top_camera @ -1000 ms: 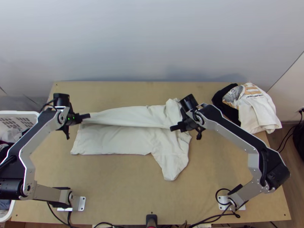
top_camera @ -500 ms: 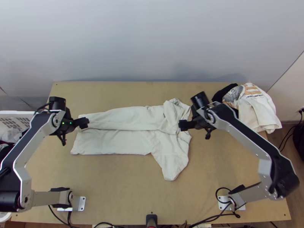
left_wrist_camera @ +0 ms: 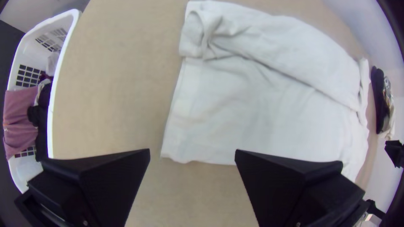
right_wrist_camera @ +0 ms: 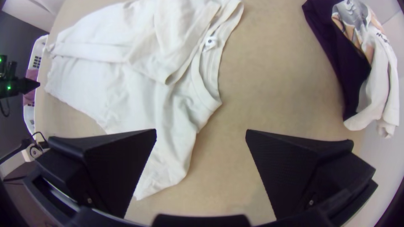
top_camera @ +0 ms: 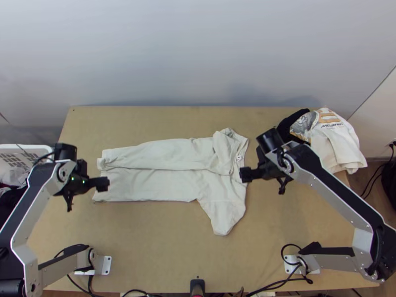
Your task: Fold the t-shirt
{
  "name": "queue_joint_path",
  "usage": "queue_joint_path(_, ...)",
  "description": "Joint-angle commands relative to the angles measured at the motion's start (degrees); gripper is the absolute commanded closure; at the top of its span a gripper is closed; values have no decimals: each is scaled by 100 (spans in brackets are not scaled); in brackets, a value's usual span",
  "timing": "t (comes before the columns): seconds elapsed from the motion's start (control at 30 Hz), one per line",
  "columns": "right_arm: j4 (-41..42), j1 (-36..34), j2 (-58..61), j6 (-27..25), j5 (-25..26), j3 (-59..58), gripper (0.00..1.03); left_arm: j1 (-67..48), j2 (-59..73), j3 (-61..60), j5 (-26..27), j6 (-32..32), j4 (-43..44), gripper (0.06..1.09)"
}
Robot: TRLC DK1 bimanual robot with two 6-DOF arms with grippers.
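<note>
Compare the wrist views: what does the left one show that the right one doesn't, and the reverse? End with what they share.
Left wrist view: black cloth in the basket; the left tool, open, up close.
Right wrist view: neck label; the right tool, open, up close.
Both: shirt, table, basket, purple cloth, clothes pile.

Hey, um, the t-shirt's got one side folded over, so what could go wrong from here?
The folded-over side is puckered at its hem corner, so the next fold might press in a lump. The unfolded sleeve juts toward the arms' bases and could trail or crease if it isn't tucked in. Both the left gripper and the right gripper are open and hold nothing; a poorly placed grip could miss the flat fabric or bunch it.
</note>
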Motion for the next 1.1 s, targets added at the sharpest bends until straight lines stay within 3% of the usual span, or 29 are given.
queue_joint_path(0.0, -401, 307, -292, 0, -180, -285, 4, 186, -251, -793, -319, 248, 330, 11)
queue_joint_path(0.1, -532, 438, -318, -17, -241, -285, 4, 195, -225, -1074, -372, 248, 796, 11)
queue_joint_path(0.33, -603, 544, -327, 0, -532, -373, 5, 80, 206, -1118, -363, 55, 998, 12)
queue_joint_path(0.47, -603, 535, -415, -26, -567, -531, 5, 28, 294, -1136, -363, 20, 1271, 37)
queue_joint_path(0.53, -603, 561, -459, -35, -611, -619, 5, -51, 241, -1162, -363, 11, 1464, 57)
queue_joint_path(0.63, -638, 649, -476, -44, -786, -804, 5, -174, 12, -1241, -363, 20, 1851, 99)
queue_joint_path(0.67, -717, 693, -450, -53, -909, -865, 5, -227, -49, -1268, -354, 2, 1947, 104)
queue_joint_path(0.87, -910, 1010, -230, -141, -1331, -1199, 5, -324, -75, -1153, -354, -86, 1912, 104)
queue_joint_path(1.07, -436, 1212, 596, -105, -1560, -1278, 5, -324, -154, -1101, -363, -112, 1833, 104)
